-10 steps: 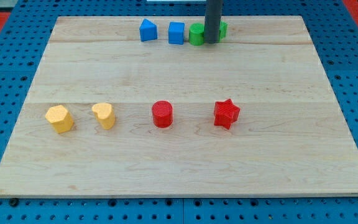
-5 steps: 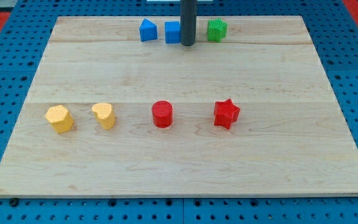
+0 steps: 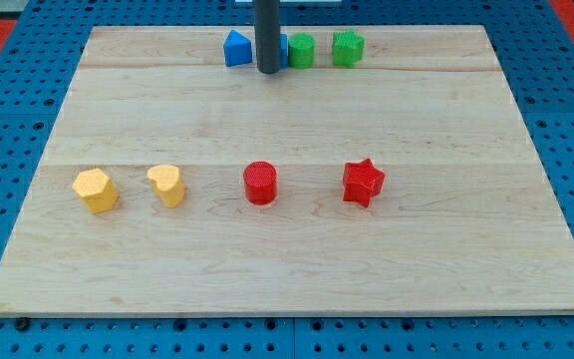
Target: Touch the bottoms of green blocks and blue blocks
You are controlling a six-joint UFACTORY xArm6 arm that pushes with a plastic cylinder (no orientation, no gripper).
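Observation:
A row of blocks lies near the board's top edge: a blue pentagon-like block (image 3: 236, 48), a blue cube (image 3: 282, 50) mostly hidden behind the rod, a green cylinder (image 3: 301, 50) and a green ridged block (image 3: 348, 48). My tip (image 3: 267, 70) rests on the board just below the gap between the two blue blocks, in front of the blue cube's lower left side. I cannot tell whether it touches the cube.
Across the board's middle lie a yellow hexagon-like block (image 3: 96, 189), a yellow heart-like block (image 3: 167, 184), a red cylinder (image 3: 261, 183) and a red star (image 3: 363, 181). The wooden board (image 3: 287, 269) lies on a blue pegboard.
My tip has moved left along the bottoms of the top row, from in front of the green blocks to the blue cube. The green cylinder is uncovered again.

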